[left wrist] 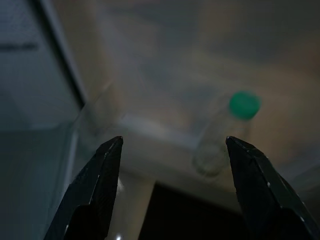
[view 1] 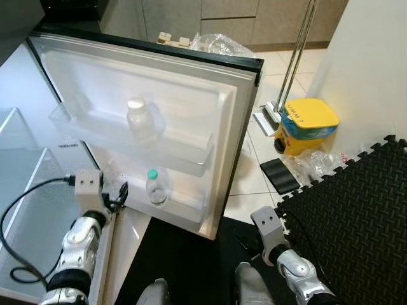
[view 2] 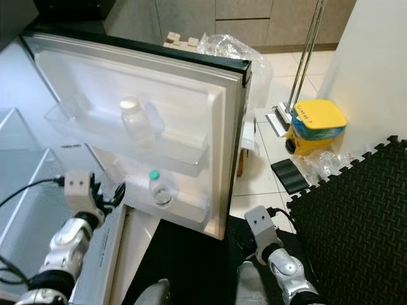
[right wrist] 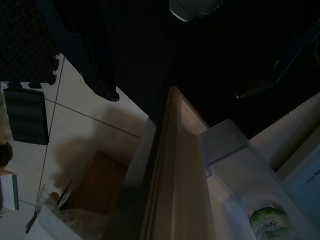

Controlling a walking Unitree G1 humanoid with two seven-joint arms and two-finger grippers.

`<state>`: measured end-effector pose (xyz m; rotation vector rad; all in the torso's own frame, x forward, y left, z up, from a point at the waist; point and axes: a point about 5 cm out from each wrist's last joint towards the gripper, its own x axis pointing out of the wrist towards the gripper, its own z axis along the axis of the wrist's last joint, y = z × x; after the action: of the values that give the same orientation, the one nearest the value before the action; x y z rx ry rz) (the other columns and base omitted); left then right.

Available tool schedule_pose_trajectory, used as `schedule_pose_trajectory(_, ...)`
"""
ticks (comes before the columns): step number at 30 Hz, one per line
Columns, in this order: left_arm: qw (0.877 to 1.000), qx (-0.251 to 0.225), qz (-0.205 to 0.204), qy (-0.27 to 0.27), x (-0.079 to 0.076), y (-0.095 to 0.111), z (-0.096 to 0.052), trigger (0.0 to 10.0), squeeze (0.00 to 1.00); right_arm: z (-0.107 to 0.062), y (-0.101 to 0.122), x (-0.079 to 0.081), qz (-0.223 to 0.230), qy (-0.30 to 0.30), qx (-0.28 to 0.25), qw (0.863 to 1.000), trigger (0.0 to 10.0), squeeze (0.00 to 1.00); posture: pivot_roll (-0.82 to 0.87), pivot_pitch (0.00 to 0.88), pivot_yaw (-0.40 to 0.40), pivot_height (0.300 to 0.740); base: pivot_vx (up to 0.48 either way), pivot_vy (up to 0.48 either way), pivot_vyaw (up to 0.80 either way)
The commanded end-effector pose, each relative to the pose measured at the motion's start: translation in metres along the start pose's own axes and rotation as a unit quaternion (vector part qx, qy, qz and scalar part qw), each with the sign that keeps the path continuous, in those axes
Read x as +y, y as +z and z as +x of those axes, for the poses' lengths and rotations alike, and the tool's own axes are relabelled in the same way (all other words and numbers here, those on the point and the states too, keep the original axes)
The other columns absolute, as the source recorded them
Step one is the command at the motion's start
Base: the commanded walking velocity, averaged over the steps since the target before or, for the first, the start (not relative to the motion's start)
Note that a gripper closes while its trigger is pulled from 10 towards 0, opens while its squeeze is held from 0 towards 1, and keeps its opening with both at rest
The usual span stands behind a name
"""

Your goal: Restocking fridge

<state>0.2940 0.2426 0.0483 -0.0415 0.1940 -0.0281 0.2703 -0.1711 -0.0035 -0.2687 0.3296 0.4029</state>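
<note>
Jaws: left gripper released, empty, near green-capped bottle on fridge door lower shelf; placement done, next withdraw.

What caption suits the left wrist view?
Open left gripper faces the green-capped bottle standing in the fridge door's lower shelf.

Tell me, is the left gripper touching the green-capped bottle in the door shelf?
Apart. The left wrist view shows the left gripper open, with the green-capped bottle standing beyond its fingers.
</note>
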Motion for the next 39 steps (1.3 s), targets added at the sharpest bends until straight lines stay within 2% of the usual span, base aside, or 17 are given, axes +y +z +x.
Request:
schedule_pose_trajectory(1,1.0,-0.003,0.012,0.021,0.012,0.0,-0.007,10.0,0.0,-0.002,-0.007,0.006,0.017,0.013,0.013,1.0,10.0,0.0,-0.09,0.124,0.017,0.646,0.0,0.0,0.0)
schedule_pose_trajectory(5,0.999,0.01,0.03,0.018,0.011,-0.01,-0.014,10.0,0.0,-0.002,-0.007,0.009,0.024,0.019,0.011,0.999,10.0,0.0,-0.09,0.12,0.021,0.661,0.0,0.0,0.0)
schedule_pose_trajectory(10,0.999,0.017,0.032,0.017,0.01,-0.015,-0.016,10.0,0.0,-0.002,-0.009,0.01,0.021,0.016,0.017,1.0,10.0,0.0,-0.09,0.117,0.023,0.666,0.0,0.0,0.0)
schedule_pose_trajectory(11,0.999,0.029,0.029,0.016,0.006,-0.024,-0.019,10.0,0.0,-0.002,-0.01,0.012,0.016,0.01,0.022,1.0,10.0,0.0,-0.09,0.112,0.025,0.666,0.0,0.0,0.0)
schedule_pose_trajectory(12,0.999,0.029,0.029,0.016,0.006,-0.024,-0.019,10.0,0.0,-0.002,-0.01,0.012,0.016,0.01,0.022,1.0,10.0,0.0,-0.09,0.112,0.025,0.666,0.0,0.0,0.0)
schedule_pose_trajectory(14,0.998,0.058,0.024,0.017,-0.004,-0.048,-0.029,10.0,0.0,-0.004,-0.017,0.021,0.009,0.018,0.037,0.999,10.0,0.0,-0.09,0.105,0.027,0.666,0.0,0.0,0.0)
schedule_pose_trajectory(15,0.998,0.059,0.025,0.018,-0.005,-0.05,-0.03,10.0,0.0,-0.004,-0.018,0.022,0.009,0.021,0.039,0.999,10.0,0.0,-0.09,0.105,0.027,0.666,0.0,0.0,0.0)
schedule_pose_trajectory(19,0.998,0.057,0.02,0.018,-0.01,-0.055,-0.034,10.0,0.0,-0.006,-0.02,0.025,0.013,0.033,0.041,0.999,10.0,0.0,-0.09,0.096,0.018,0.666,0.0,0.0,0.0)
schedule_pose_trajectory(25,0.997,0.062,0.021,0.027,-0.01,-0.061,-0.038,10.0,0.0,-0.005,-0.019,0.027,0.022,0.043,0.038,0.998,10.0,0.0,-0.09,0.089,0.006,0.666,0.0,0.0,0.0)
schedule_pose_trajectory(39,0.997,0.058,0.025,0.04,-0.016,-0.065,-0.037,10.0,0.0,0.001,-0.01,0.023,0.012,0.069,0.032,0.997,10.0,0.0,-0.08,0.079,-0.041,0.666,0.0,0.0,0.0)
